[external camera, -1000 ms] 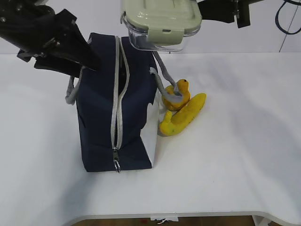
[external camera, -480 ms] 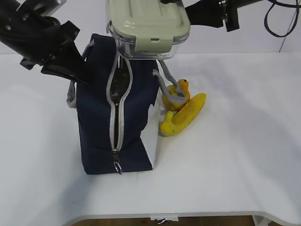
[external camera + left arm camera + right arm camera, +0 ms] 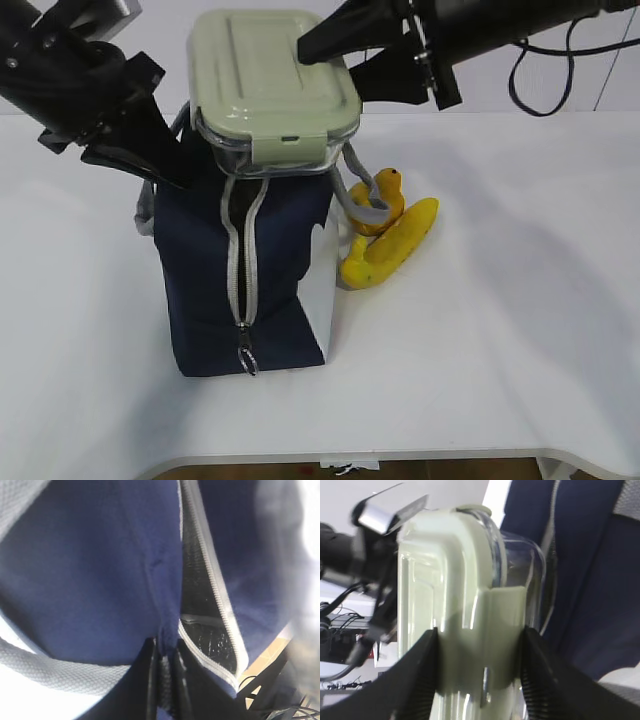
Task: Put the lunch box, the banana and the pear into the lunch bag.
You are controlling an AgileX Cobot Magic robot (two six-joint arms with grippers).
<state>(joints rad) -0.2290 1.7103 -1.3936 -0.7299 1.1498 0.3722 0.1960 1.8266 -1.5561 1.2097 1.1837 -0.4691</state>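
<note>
Right gripper [image 3: 477, 670] clamped the lunch box [image 3: 272, 85] at its right end, long axis running leftward from it, just over the lunch bag [image 3: 245, 265] mouth (left gripper [image 3: 164, 680] pinched the bag's edge open).

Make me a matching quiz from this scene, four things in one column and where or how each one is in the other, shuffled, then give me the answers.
Things:
1. lunch box
2. banana
3. pear
4. bag

States:
A. lying on the table, right of the bag
B. held over the bag's opening by the right end effector
C. standing upright, zipper open at the top
D. under a grey handle loop, behind the banana

Pairs: 1-B, 2-A, 3-D, 4-C
</note>
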